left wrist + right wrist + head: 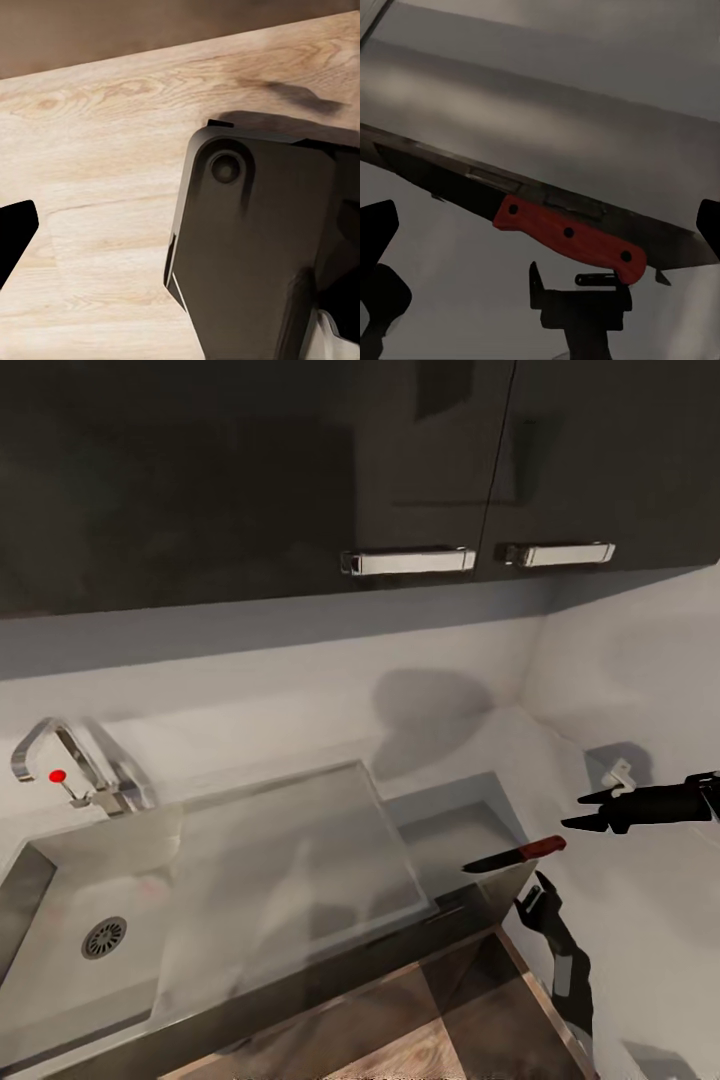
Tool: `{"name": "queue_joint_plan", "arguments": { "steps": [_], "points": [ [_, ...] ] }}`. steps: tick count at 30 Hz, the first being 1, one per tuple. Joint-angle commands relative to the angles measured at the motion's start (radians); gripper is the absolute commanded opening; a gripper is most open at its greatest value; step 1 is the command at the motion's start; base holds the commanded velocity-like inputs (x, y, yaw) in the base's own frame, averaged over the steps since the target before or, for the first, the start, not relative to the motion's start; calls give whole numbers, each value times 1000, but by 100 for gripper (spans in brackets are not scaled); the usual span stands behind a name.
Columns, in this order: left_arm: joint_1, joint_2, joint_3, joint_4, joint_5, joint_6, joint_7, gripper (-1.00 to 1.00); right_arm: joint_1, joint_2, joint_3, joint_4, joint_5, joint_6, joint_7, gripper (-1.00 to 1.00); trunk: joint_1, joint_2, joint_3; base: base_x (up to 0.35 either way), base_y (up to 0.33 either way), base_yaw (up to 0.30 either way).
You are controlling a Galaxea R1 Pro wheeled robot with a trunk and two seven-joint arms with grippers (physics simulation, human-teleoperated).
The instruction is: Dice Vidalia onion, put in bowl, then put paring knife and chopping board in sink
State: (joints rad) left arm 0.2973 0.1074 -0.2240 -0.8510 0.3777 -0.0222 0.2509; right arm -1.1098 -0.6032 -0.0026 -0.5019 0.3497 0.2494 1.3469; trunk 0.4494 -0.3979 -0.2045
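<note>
Grey worktop (560, 760) beside the sink (60, 920): the paring knife (515, 855) lies just below the wide-open, empty right gripper (580, 810), blade pointing sinkward.

Dark glossy wall cabinets (300, 470) hang across the top, two of their doors fitted with bright metal bar handles (408, 561) side by side. Below them runs a pale grey wall (250, 650) that turns a corner at the right. A steel sink (60, 900) sits at the left – round drain (103, 937), curved chrome tap (60, 755) with a small red knob (57, 776). Light wood-grain floor (97, 187) shows beneath.
</note>
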Motion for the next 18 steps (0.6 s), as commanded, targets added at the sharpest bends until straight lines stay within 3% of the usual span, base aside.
{"name": "queue_joint_plan", "arguments": {
  "steps": [1, 18],
  "points": [
    [0, 2, -6, -2, 10, -2, 8, 100, -1, 0, 0, -1, 3, 10, 5, 100, 1, -2, -4, 0, 0, 0],
    [0, 1, -6, -2, 10, -2, 8, 100, -1, 0, 0, -1, 3, 7, 7, 100, 1, -2, -32, 0, 0, 0]
  ]
}}
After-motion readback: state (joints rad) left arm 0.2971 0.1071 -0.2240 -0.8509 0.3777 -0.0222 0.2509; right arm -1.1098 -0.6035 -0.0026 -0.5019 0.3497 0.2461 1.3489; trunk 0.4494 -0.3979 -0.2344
